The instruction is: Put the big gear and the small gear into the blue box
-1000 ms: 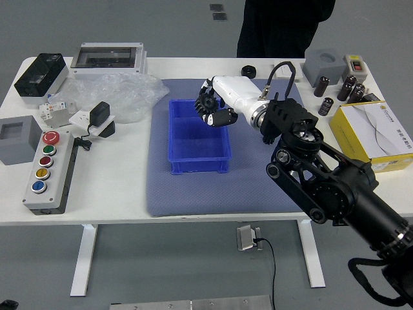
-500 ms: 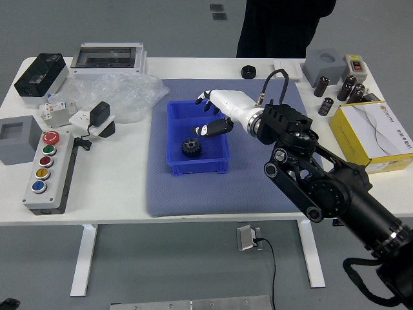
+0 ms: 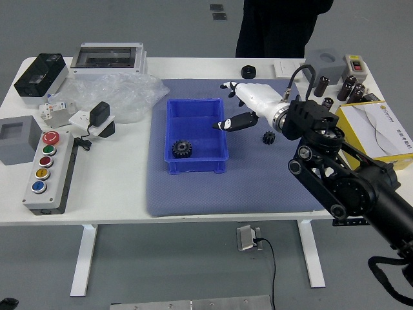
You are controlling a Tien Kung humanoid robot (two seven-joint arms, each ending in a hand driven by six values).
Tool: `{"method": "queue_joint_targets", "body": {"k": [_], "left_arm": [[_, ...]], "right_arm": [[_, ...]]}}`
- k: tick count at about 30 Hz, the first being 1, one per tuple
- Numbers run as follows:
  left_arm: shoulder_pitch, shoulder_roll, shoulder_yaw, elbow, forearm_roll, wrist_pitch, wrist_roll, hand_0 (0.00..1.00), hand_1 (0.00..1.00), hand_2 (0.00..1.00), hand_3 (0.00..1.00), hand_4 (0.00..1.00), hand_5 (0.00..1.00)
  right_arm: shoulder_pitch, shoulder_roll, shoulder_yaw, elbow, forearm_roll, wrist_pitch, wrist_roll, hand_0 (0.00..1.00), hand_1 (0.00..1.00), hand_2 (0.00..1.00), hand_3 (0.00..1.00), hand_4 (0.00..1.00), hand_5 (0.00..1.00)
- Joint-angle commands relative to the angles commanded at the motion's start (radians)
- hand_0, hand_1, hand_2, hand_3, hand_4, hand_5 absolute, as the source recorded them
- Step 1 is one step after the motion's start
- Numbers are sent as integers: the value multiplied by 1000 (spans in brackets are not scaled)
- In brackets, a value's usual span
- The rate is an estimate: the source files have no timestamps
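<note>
The right hand [image 3: 237,104] hovers over the blue mat just past the box's right rim, its fingers spread and holding nothing. Inside the blue box [image 3: 197,165] the big gear [image 3: 182,149] lies in the near left corner. The small gear [image 3: 268,137] lies on the mat to the right of the box, below the hand's wrist. Of the left arm only a dark tip [image 3: 9,303] shows in the picture's lower left corner.
A button panel [image 3: 53,174], a plastic bag [image 3: 122,97] and grey blocks stand left. A yellow box [image 3: 374,132] and dark cylinders stand right. A black round part [image 3: 248,72] lies behind the mat. A person in dark clothes [image 3: 277,29] stands at the far side.
The right hand let go of the big gear, which dropped into the blue box, and then moved right. The box shifted slightly left. The small gear came into view.
</note>
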Motion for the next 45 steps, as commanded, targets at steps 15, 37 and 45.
{"method": "queue_joint_targets", "body": {"k": [15, 37, 45], "left_arm": [[-2, -3, 1, 0, -5, 0, 0, 870, 860, 851, 851, 804, 620], [-6, -10, 3, 0, -5, -2, 0, 870, 859, 849, 849, 808, 617], [-7, -13, 3, 0, -4, -2, 0, 870, 859, 848, 848, 808, 616]], "right_arm": [[4, -69, -56, -129, -48, 3, 20, 636, 564, 667, 662, 733, 332], [45, -5, -51, -292, -52, -16, 49, 626, 560, 667, 654, 723, 319], [53, 14, -45, -341, -47, -20, 55, 626, 561, 667, 654, 721, 315]]}}
